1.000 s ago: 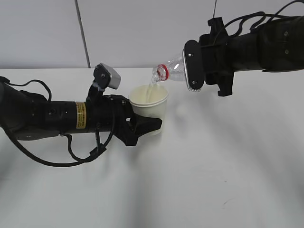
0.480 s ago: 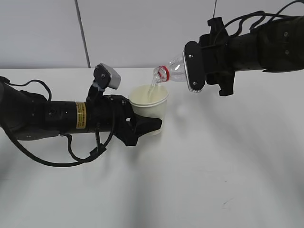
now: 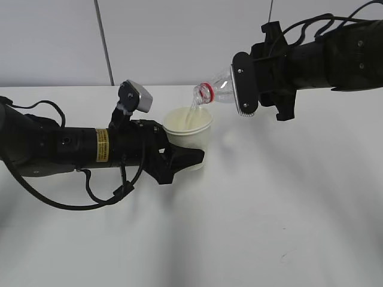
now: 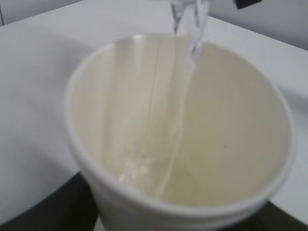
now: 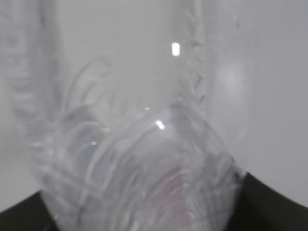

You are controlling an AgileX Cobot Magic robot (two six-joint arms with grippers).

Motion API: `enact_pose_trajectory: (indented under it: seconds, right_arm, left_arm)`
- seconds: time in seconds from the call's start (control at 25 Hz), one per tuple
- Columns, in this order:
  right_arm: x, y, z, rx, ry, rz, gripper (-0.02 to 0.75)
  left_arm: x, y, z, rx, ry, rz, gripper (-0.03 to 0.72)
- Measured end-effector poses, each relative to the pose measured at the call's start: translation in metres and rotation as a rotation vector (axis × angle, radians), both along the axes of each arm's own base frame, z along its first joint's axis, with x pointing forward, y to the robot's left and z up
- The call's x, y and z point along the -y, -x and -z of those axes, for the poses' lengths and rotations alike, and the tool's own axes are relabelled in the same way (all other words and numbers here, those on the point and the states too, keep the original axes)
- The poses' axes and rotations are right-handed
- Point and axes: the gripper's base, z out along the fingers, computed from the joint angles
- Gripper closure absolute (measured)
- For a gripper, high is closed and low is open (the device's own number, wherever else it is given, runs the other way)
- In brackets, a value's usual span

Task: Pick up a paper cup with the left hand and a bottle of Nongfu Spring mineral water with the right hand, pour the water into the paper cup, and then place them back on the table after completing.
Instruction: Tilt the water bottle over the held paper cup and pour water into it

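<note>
The water (image 4: 185, 96) falls in a thin clear stream from the bottle (image 3: 218, 89) into the cup (image 3: 188, 134). In the left wrist view the stream runs down the inside wall of the cup and lands in a small pool at the bottom. The cup looks only a little full.

The bottle is tipped over, with its red-ringed mouth just above the far rim of the cup. The right hand (image 3: 263, 81) holds it up in the air. Its jaws are partly in sight in the side view, and the bottle fills the right wrist view and stays up, so they must be pinching the bottle.

The cup stands straight up. The left hand (image 3: 176, 158) has its jaws around the lower part of the cup, one on each side, pressing on it. I cannot tell if the cup touches the table (image 3: 269, 227) or sits just above it.

So both things are picked up, and the pouring is going on now. What is left, I think: finish the pour, tip the bottle back up, and put the cup and the bottle down on the table
</note>
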Motion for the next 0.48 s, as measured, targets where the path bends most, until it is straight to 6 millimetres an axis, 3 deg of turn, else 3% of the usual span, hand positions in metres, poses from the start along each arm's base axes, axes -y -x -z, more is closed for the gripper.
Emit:
enact_pose_trajectory:
  seconds: [0.48]
  right_arm:
    - [-0.0003,-0.0008,-0.0017,0.007,0.001,-0.002,0.293]
  left_arm:
    - [-0.0001,-0.0001,0.0002,0.0,-0.002,-0.001,0.277]
